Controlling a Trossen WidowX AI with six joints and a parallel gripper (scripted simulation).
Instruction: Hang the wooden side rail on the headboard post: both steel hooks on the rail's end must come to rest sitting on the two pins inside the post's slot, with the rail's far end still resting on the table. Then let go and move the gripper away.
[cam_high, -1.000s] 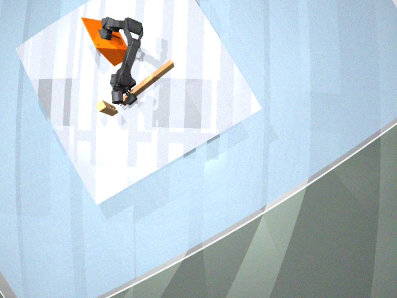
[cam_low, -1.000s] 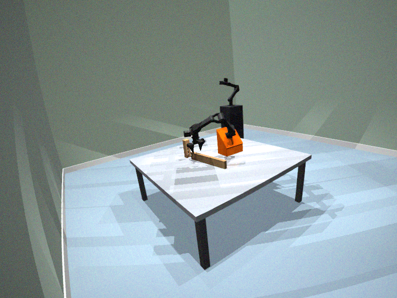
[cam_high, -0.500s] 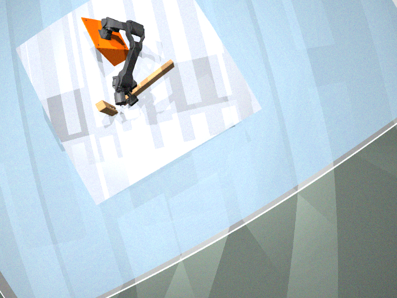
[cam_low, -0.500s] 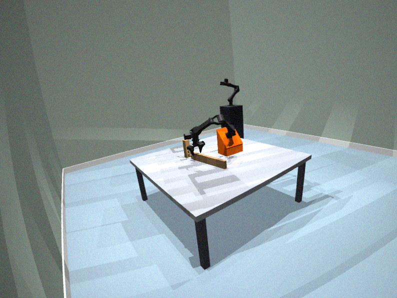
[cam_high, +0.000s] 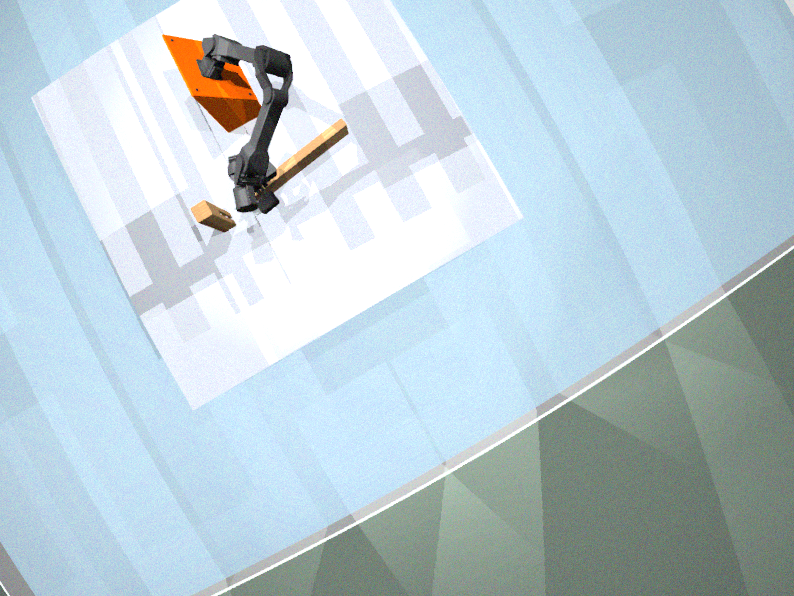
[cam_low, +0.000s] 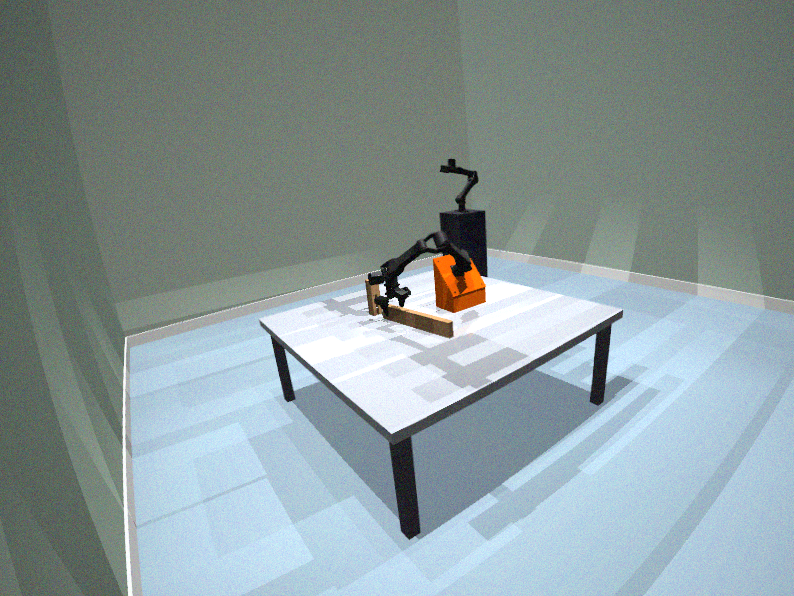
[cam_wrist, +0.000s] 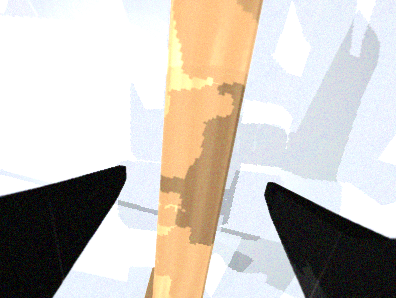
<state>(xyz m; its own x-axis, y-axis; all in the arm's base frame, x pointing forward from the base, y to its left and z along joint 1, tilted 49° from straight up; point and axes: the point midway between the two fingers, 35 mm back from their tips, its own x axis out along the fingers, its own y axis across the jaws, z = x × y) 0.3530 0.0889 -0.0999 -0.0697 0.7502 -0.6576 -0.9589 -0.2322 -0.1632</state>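
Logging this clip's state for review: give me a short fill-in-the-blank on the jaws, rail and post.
1. The gripper jaws stand ____ on either side of the wooden rail.
2. The rail lies on the ____.
3. The headboard post stands ____ from the rail's near end.

Missing words: open; table; apart

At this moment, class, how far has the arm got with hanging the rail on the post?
Done: nothing; the rail lies on the table, apart from the post. In hand: the open gripper straddles the rail, empty. Left: grasping, hooking onto the pins, releasing, retreating.
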